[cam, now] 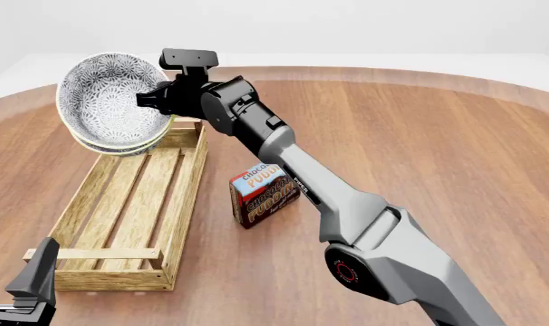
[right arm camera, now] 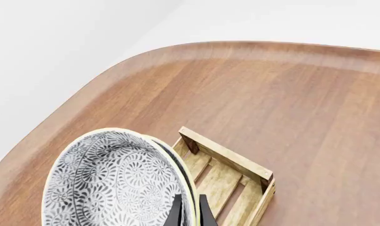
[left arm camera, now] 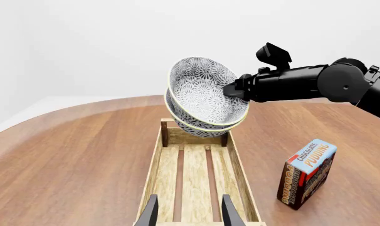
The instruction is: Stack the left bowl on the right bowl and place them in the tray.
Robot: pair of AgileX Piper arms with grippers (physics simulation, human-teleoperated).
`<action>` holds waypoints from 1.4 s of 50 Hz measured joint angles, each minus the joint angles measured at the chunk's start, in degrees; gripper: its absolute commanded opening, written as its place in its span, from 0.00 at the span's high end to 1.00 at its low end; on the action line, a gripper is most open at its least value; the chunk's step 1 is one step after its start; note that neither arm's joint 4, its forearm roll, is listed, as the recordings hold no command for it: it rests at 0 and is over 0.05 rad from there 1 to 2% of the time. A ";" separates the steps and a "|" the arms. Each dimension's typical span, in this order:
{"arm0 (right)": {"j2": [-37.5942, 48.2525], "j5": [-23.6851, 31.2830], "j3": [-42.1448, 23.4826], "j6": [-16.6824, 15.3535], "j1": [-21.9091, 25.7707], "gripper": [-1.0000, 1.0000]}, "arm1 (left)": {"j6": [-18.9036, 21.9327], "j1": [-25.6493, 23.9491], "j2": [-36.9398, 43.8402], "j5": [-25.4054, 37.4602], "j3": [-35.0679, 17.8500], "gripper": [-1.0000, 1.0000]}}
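Front view: stack done, right gripper [cam: 163, 95] clamped on nested bowls' [cam: 111, 102] rims, tilted above wooden tray [cam: 179, 204]; lowering left. Left gripper [left arm camera: 188, 208] open, empty.

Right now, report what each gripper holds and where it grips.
Right gripper pinches the two stacked bowls at their rims. Left gripper holds nothing.

Tray's [cam: 120, 224] far end behind the stacked bowls [cam: 111, 102] in front view.

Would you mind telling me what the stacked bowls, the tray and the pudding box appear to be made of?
The stacked bowls look like glazed ceramic: glossy, grey floral print, pale rims. The tray looks like unfinished light wood: visible grain, separate slats. The pudding box looks like printed cardboard: flat faces, sharp edges, lettering.
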 measured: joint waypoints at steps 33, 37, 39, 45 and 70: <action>-2.50 -10.33 16.67 1.94 1.75 1.00 | 0.00 0.00 0.00 0.00 0.00 0.00; -2.99 -11.26 18.47 2.05 1.79 1.00 | 0.00 0.00 0.00 0.00 0.00 0.00; -3.18 -11.65 19.21 2.10 1.81 1.00 | 0.00 0.00 0.00 0.00 0.00 0.00; -3.54 -12.94 21.32 2.36 1.93 1.00 | 0.00 0.00 0.00 0.00 0.00 0.00; -2.88 -15.03 23.93 3.14 2.61 1.00 | 0.00 0.00 0.00 0.00 0.00 0.00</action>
